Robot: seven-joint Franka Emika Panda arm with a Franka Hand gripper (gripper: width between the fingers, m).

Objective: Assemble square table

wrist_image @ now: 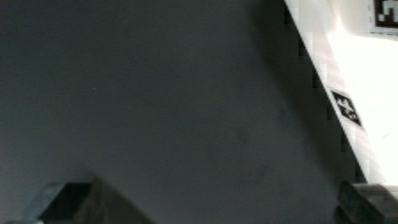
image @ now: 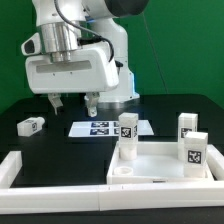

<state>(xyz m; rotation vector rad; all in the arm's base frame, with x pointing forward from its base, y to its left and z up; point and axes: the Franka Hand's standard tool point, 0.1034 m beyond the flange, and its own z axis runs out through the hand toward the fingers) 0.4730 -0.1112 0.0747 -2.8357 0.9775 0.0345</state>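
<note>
The white square table top (image: 160,165) lies at the exterior view's right, rim up, with an open round socket (image: 122,172) at its near left corner. Three tagged white legs stand upright at it: one at the far left corner (image: 127,130), one behind at the right (image: 187,124), one at the right (image: 196,150). A fourth leg (image: 32,125) lies on the black table at the left. My gripper (image: 72,103) hangs open and empty above the table between the lying leg and the marker board. In the wrist view my gripper (wrist_image: 217,212) shows only dark fingertips (wrist_image: 64,205) over black table beside the white table top.
The marker board (image: 105,128) lies flat behind the table top; the table top's tagged edge shows in the wrist view (wrist_image: 347,100). White barrier strips (image: 12,168) run along the front and left of the table. A green wall stands behind.
</note>
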